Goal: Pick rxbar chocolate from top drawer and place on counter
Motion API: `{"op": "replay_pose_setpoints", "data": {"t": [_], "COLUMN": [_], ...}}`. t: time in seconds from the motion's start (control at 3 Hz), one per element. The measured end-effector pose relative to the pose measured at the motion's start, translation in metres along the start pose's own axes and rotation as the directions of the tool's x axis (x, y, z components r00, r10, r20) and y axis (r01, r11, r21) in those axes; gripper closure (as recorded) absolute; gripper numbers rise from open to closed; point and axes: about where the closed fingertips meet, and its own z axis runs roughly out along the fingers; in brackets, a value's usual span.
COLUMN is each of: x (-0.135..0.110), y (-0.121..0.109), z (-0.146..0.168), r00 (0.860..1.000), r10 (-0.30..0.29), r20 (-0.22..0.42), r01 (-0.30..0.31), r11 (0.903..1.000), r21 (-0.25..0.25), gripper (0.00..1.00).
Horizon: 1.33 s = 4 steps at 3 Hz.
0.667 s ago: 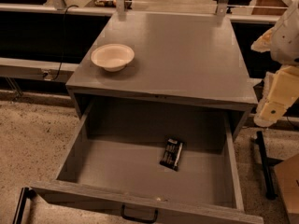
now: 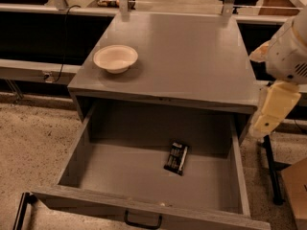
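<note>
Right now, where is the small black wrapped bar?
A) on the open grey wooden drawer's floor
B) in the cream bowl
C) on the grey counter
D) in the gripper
A: the small black wrapped bar lies flat inside the open grey wooden drawer, while the gripper hangs off to the right, outside the drawer and apart from the bar.

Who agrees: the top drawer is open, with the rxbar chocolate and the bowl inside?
Not the bowl: the camera view shows it on the counter. The rxbar chocolate does lie in the open top drawer; the pincer hangs right of it.
</note>
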Motion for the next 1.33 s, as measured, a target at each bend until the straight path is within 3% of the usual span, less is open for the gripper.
{"op": "replay_pose_setpoints", "data": {"t": [0.33, 0.67, 1.0, 1.33], "x": [-0.008, -0.009, -0.007, -0.017], "y": [0.009, 0.010, 0.023, 0.050], "z": [0.035, 0.038, 0.072, 0.113], "r00": [0.999, 0.999, 0.998, 0.991], "r10": [-0.035, -0.035, -0.020, -0.006], "r20": [0.019, 0.020, 0.061, 0.135], "r01": [0.035, 0.035, 0.024, 0.022], "r11": [0.9994, 0.9994, 0.9975, 0.9928], "r21": [0.001, 0.005, -0.066, -0.118], "gripper": [0.00, 0.00, 0.00, 0.00]}}
